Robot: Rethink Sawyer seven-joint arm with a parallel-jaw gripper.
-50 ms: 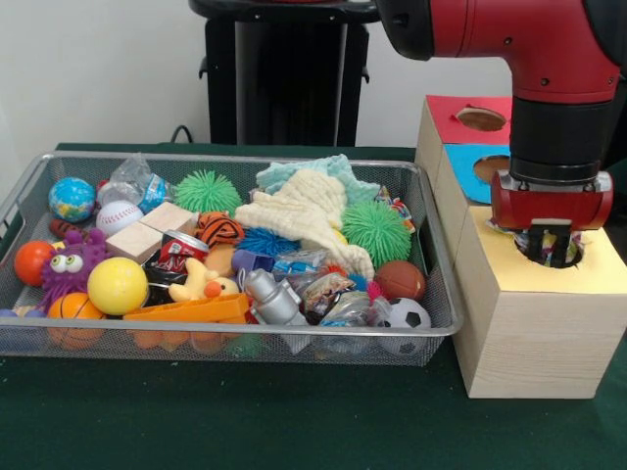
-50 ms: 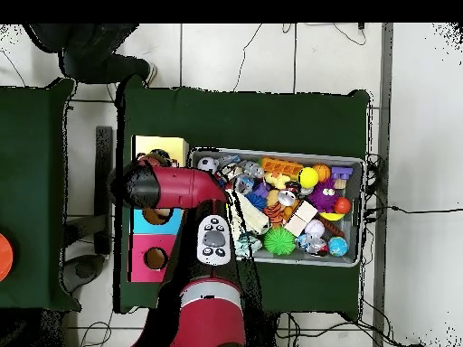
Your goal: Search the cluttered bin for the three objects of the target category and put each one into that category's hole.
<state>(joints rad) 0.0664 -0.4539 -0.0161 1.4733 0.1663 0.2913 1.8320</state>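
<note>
bin point(image 1: 431, 284) holds two green spiky balls point(image 1: 207, 191), two basketballs point(image 1: 400, 280).

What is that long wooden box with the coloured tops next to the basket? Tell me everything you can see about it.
The wooden box is a long block of pale wood standing on the green table, close beside the wire basket. Its top is split into three coloured panels, yellow, blue and red, each with a round hole. The gripper reaches down into the yellow panel's hole, hiding most of it. Whether anything lies inside cannot be seen.
</note>
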